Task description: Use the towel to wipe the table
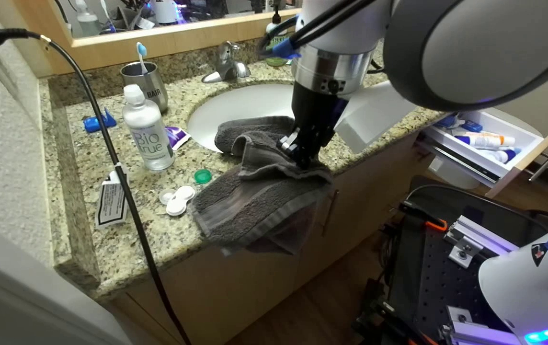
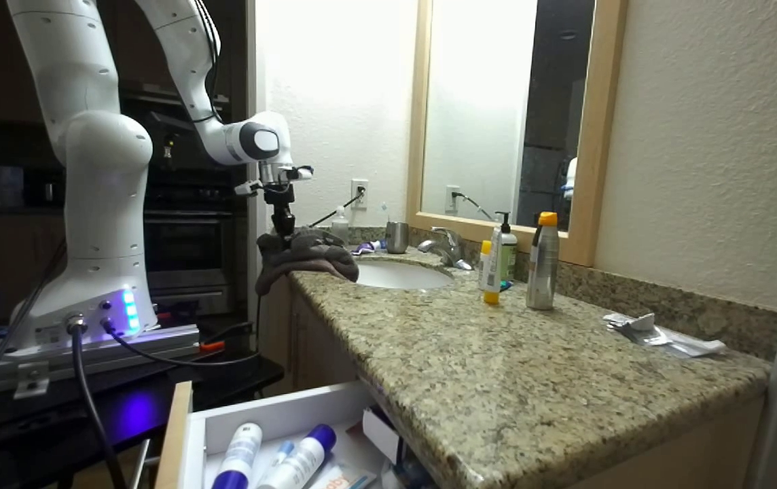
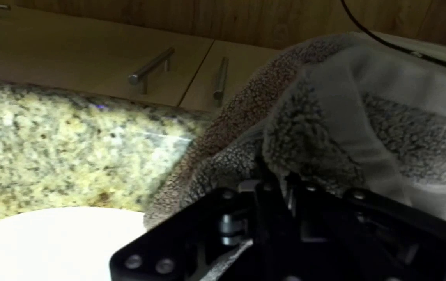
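The dark grey towel (image 1: 264, 196) lies bunched over the front edge of the speckled granite counter (image 1: 173, 239), partly over the sink rim, with part hanging in front of the cabinet. It also shows in an exterior view (image 2: 310, 257) and fills the right of the wrist view (image 3: 324, 113). My gripper (image 1: 305, 155) points down into the towel, near the counter's front edge. In the wrist view, the fingers (image 3: 279, 183) are close together with a fold of towel at their tips. The fingertips are hidden in the cloth in both exterior views.
A white sink (image 1: 240, 100) lies behind the towel. A clear bottle (image 1: 149, 134), white lens case (image 1: 178, 200), green cap (image 1: 202, 176) and metal cup (image 1: 154, 88) stand nearby. A black cable (image 1: 130, 191) crosses the counter's end. A drawer (image 2: 273, 407) is open. Bottles (image 2: 543, 265) stand farther along.
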Motion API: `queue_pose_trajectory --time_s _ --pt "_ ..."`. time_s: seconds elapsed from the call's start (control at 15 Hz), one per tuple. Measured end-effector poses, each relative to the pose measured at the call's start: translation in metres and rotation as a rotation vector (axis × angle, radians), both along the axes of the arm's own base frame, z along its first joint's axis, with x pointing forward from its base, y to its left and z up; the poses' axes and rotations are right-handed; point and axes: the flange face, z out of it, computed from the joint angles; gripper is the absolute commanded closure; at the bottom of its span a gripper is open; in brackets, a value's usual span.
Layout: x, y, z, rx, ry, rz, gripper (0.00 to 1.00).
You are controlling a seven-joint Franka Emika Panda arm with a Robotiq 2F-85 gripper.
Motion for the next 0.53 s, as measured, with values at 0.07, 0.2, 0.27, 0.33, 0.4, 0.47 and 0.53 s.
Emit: queue_pose_trajectory --time_s 0.07,0.2,0.27,0.33,0.4,0.47,0.53 --pt "0.001 -0.026 0.0 -0.017 0.001 -0.042 0.98" --pt "-0.005 -0.088 0.0 -0.05 0.004 -0.148 0.98" --pt "-0.012 -0.119 0.0 -0.065 0.007 -0.206 0.98" --pt "-0.021 -0.15 -0.001 -0.08 0.011 -0.263 0.98" --pt "-0.032 -0.18 -0.001 -0.091 0.016 -0.323 0.98" --pt "-0.045 -0.209 -0.001 -0.101 0.021 -0.379 0.98" --pt "-0.058 -0.237 -0.001 -0.11 0.027 -0.434 0.98"
